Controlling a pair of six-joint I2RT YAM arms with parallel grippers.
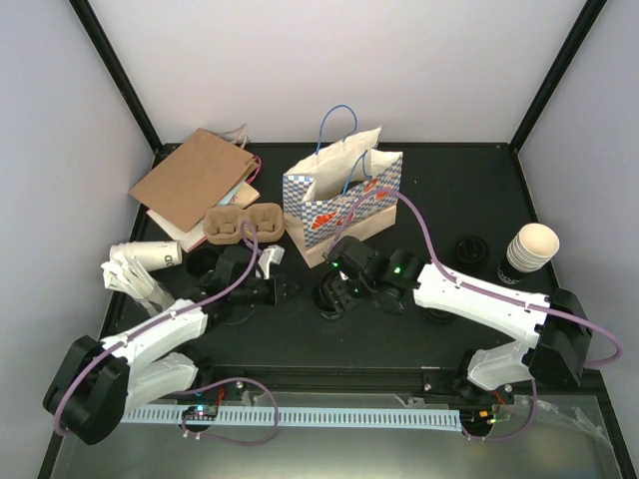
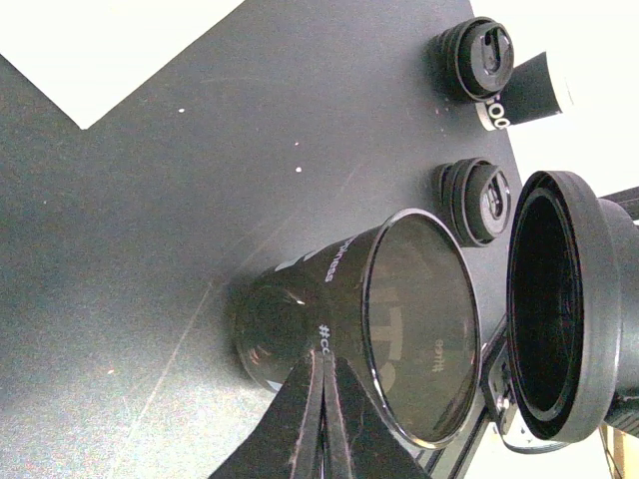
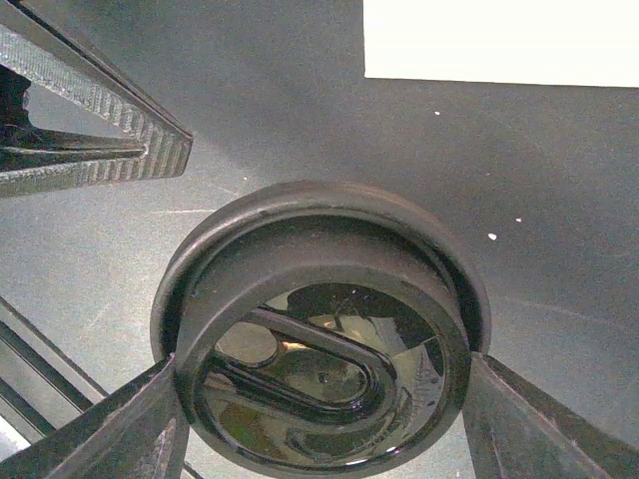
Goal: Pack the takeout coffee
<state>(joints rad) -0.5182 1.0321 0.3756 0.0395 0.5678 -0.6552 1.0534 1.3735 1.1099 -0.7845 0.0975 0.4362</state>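
Note:
A black paper cup (image 2: 300, 309) with white lettering stands open-topped mid-table. My left gripper (image 2: 325, 361) is shut, its tips a little short of the cup's outer wall; in the top view it (image 1: 288, 290) is left of the cup. My right gripper (image 3: 319, 409) is shut on a round black lid (image 3: 319, 329), one finger on each side. In the left wrist view the lid (image 2: 549, 309) hangs right at the cup's open mouth. In the top view the right gripper (image 1: 334, 289) covers the cup.
The blue-and-white checked bag (image 1: 344, 200) stands open behind the grippers. A brown two-cup carrier (image 1: 243, 225) and a flat brown bag (image 1: 195, 180) lie back left, toppled white cups (image 1: 140, 264) at left. A cup stack (image 1: 529, 247) and spare lids (image 2: 479, 55) (image 2: 479, 200) are at right.

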